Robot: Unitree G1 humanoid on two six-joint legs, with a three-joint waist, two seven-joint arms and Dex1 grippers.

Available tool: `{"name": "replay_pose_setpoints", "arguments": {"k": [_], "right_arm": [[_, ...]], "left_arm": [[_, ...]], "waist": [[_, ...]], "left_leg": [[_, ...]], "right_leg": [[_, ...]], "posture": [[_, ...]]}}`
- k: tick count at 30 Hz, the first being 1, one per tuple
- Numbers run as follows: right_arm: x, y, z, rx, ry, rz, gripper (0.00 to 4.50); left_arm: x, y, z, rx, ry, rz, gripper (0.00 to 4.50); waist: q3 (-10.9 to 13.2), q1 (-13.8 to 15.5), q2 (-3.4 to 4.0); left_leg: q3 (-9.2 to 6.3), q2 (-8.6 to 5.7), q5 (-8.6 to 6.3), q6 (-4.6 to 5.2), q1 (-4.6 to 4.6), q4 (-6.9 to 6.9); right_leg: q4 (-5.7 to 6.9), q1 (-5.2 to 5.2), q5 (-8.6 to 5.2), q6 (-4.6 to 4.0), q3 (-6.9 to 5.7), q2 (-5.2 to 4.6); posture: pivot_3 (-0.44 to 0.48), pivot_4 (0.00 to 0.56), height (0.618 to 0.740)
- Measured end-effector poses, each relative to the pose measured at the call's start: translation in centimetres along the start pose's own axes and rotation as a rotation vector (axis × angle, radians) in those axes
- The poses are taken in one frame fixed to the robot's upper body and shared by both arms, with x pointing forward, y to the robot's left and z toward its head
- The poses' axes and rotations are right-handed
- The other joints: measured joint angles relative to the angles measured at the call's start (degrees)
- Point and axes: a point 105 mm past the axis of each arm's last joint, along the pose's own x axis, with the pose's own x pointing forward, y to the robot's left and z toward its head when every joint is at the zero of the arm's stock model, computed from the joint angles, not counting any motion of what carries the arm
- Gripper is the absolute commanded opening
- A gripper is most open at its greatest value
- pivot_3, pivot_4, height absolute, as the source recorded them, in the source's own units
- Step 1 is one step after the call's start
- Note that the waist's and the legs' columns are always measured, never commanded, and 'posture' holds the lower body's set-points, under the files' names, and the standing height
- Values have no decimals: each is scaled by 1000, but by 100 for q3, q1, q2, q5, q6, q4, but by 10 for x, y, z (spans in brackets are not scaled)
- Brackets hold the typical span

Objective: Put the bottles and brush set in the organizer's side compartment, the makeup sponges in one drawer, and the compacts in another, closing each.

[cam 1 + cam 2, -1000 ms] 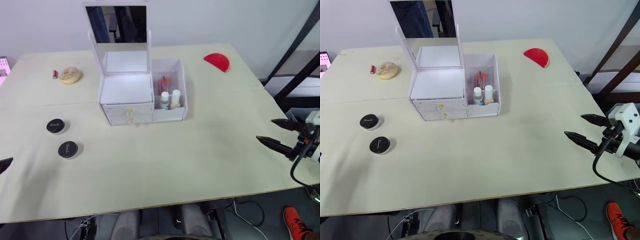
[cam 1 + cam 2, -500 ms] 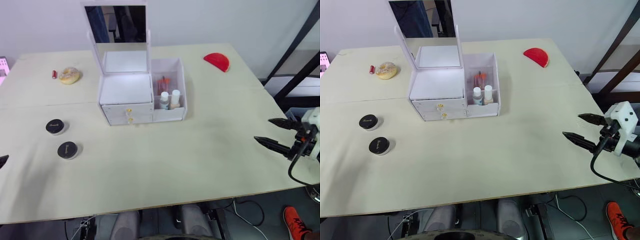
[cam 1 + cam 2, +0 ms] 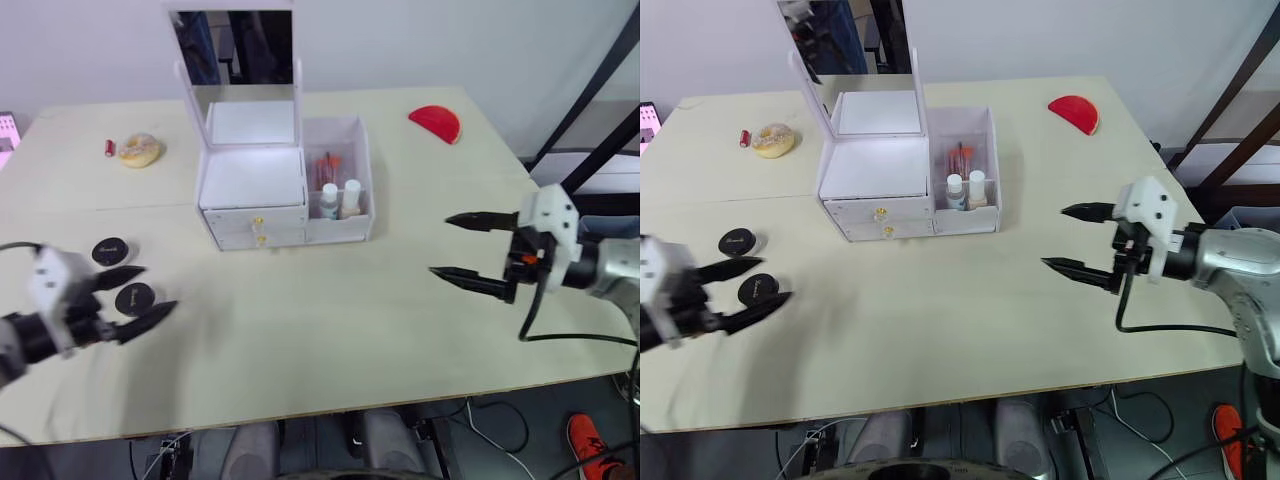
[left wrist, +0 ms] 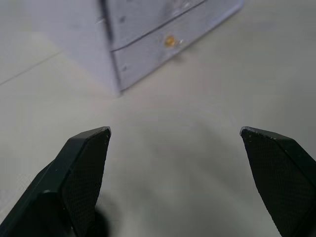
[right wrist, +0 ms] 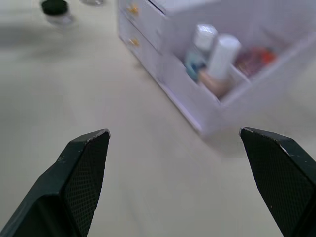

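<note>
The white organizer (image 3: 254, 187) stands mid-table with its mirror lid up and both drawers shut. Its side compartment (image 3: 360, 160) holds two bottles (image 3: 340, 199) and the brush set (image 3: 327, 168). Two black compacts (image 3: 110, 251) (image 3: 758, 290) lie at the left. A red half-round sponge (image 3: 435, 123) lies at the far right and a beige round one (image 3: 140, 150) at the far left. My left gripper (image 3: 155, 290) is open, its fingers either side of the nearer compact as seen from above. My right gripper (image 3: 442, 246) is open over bare table, right of the organizer and pointing at it.
A small red item (image 3: 110, 148) lies beside the beige sponge. The right wrist view looks at the bottles (image 5: 213, 48) and the drawer knobs (image 5: 133, 8). The left wrist view shows a drawer knob (image 4: 170, 40). Black frame bars (image 3: 590, 130) stand past the table's right edge.
Both arms have swung in over the table. The left gripper came from the left edge to the nearer compact. The right gripper moved left toward the organizer.
</note>
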Motion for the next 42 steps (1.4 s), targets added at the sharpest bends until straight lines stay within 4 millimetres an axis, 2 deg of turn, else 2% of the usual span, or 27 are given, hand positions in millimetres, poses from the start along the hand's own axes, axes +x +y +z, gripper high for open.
{"name": "replay_pose_setpoints", "arguments": {"k": [2,5,10,13,17,21,24,28,42], "right_arm": [[8,6,3,4,-17,20,4500],[15,14,4,22,-31,38,4500],[24,20,9,45,-40,61,4500],[28,20,13,55,-40,80,4500],[31,20,16,56,-42,102,4500],[35,20,12,76,-32,119,4500],[38,22,11,82,-34,137,4500],[39,23,11,84,-32,138,4500],[40,28,10,87,-21,138,4500]], "left_arm": [[20,-10,1,-40,-53,52,4423],[51,-35,-13,-104,-40,130,4423],[84,-65,-26,-135,-43,335,4423],[97,-65,-28,-135,-70,530,4423],[111,-60,-29,-112,-78,655,4423],[127,-60,-30,-125,-86,676,4423],[141,-59,-22,-139,-120,663,4423],[147,-56,-12,-142,-169,665,4423],[154,-55,-13,-148,-190,654,4423]], "waist": [[-3,2,1],[-5,9,-3],[-7,9,-4],[-8,24,-3],[-9,24,-2],[-11,27,1],[-11,64,1],[-12,136,4],[-13,141,4]], "left_leg": [[-1,0,0,0,4,4],[-2,-4,0,0,4,8],[-4,-5,1,1,8,14],[-10,-5,1,2,12,19],[-14,-4,1,2,18,22],[-13,-5,1,2,13,26],[-14,-5,1,2,7,24],[-13,-5,1,2,6,23],[-13,-6,1,2,5,26]], "right_leg": [[-1,11,3,0,1,1],[-1,16,5,3,5,1],[1,21,10,-1,6,6],[1,40,3,10,4,10],[-1,47,1,12,1,13],[-5,39,5,7,1,12],[-5,31,12,-1,0,12],[-5,29,13,-4,0,12],[-5,29,9,4,0,12]], "posture": [[0,150,739],[0,150,739],[0,150,739],[0,150,739],[0,150,739],[0,150,739],[0,150,739],[0,150,739],[0,150,739]]}}
